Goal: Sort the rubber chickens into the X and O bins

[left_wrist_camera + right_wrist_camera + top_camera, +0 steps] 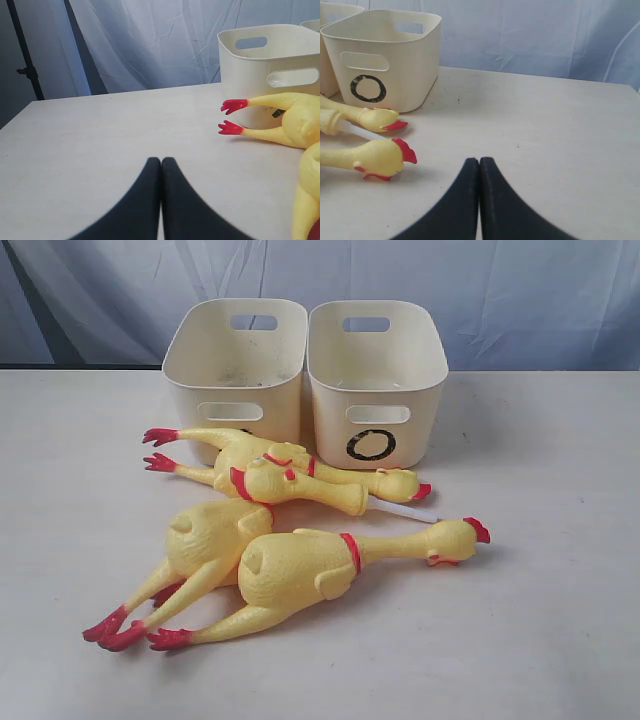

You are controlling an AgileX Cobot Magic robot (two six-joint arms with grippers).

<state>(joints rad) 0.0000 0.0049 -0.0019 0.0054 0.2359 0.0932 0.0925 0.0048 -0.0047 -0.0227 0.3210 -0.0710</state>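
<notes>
Two cream bins stand side by side at the back. The right bin (pixel 335 390) shows a black O (pixel 371 444); the left bin (pixel 190 388) has its mark hidden behind the chickens. In front of the bins lie the yellow rubber chickens. One whole chicken (pixel 225 452) lies against the bins, and another whole chicken (pixel 295 568) lies nearest the front. Between them are a headless body (pixel 205 538) and a neck piece (pixel 300 488) with a white tube (pixel 402 510). Neither gripper appears in the exterior view. My left gripper (pixel 161 161) is shut and holds nothing, with red chicken feet (pixel 231 128) off to its side. My right gripper (pixel 479 161) is also shut on nothing, near a red-combed chicken head (pixel 382 156).
The pale tabletop (pixel 540 620) carries the bins and chickens. A blue-white curtain (pixel 500 290) hangs behind the table. A dark stand pole (pixel 25 55) rises past the table's far corner in the left wrist view.
</notes>
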